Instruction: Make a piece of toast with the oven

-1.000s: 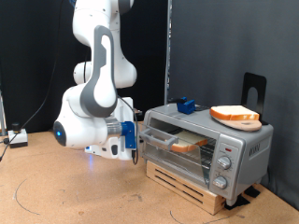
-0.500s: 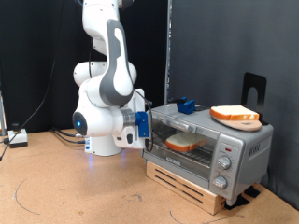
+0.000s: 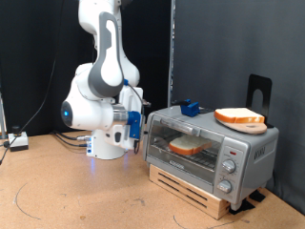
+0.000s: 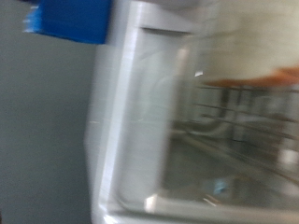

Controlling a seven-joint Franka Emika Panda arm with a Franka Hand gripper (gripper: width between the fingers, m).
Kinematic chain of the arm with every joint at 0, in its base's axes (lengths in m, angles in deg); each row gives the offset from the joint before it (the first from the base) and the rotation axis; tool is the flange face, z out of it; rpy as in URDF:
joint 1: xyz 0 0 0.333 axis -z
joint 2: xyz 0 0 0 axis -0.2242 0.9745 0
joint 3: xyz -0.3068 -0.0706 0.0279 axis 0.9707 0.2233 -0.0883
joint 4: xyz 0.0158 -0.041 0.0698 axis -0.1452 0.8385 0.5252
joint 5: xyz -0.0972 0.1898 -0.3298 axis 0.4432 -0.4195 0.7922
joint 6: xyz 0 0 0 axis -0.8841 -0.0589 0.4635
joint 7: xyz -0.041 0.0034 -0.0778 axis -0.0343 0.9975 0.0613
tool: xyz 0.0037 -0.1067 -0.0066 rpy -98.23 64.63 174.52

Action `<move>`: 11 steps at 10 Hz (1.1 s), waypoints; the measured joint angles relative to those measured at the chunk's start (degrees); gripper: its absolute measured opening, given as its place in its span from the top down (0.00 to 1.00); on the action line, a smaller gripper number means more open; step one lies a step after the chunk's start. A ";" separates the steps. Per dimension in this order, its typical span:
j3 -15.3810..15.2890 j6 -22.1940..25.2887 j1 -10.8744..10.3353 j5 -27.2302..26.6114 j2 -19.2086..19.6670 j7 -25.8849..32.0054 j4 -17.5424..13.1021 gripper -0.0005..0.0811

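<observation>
The silver oven (image 3: 250, 148) stands on a wooden pallet at the exterior view's right, with its glass door shut. The piece of toast (image 3: 188, 145) lies inside on the rack, seen through the glass. My gripper (image 3: 139, 127) hangs just off the oven's left end, a little apart from the door, with nothing seen in it. The wrist view is blurred. It shows the oven's door frame and glass (image 4: 140, 121) close up, and an orange-brown edge of the toast (image 4: 252, 79) behind the glass. My fingers do not show there.
A second bread slice (image 3: 239, 117) on a round wooden board lies on the oven's top, beside a small blue block (image 3: 189, 107), which also shows in the wrist view (image 4: 75, 19). Knobs (image 3: 227, 170) are on the oven's right panel. The wooden pallet (image 3: 191, 186) is underneath. The robot base (image 3: 105, 143) stands at the left.
The oven door, tilted partly open one second ago, is now shut. My gripper pushed in towards the oven, then drew back a little to the left and up.
</observation>
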 joint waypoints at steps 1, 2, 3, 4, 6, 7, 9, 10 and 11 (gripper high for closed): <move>0.80 -1.82 1.01 1.44 0.32 -0.76 -0.53 0.01; 1.57 -3.28 1.90 2.65 1.01 -1.75 -1.33 0.01; 2.02 -3.48 2.39 3.14 2.38 -2.20 -2.28 0.01; 1.96 -3.31 2.35 3.13 2.38 -1.86 -2.25 0.01; 1.62 0.43 2.26 3.05 3.58 -0.47 -4.12 0.01; 1.06 2.87 2.08 2.84 5.41 -0.01 -6.79 0.01; -0.41 6.69 1.79 2.46 9.66 0.85 -12.36 0.01; -1.22 6.87 1.57 2.28 11.52 0.81 -14.81 0.01; -1.94 4.97 1.26 0.66 12.84 0.51 -16.48 0.01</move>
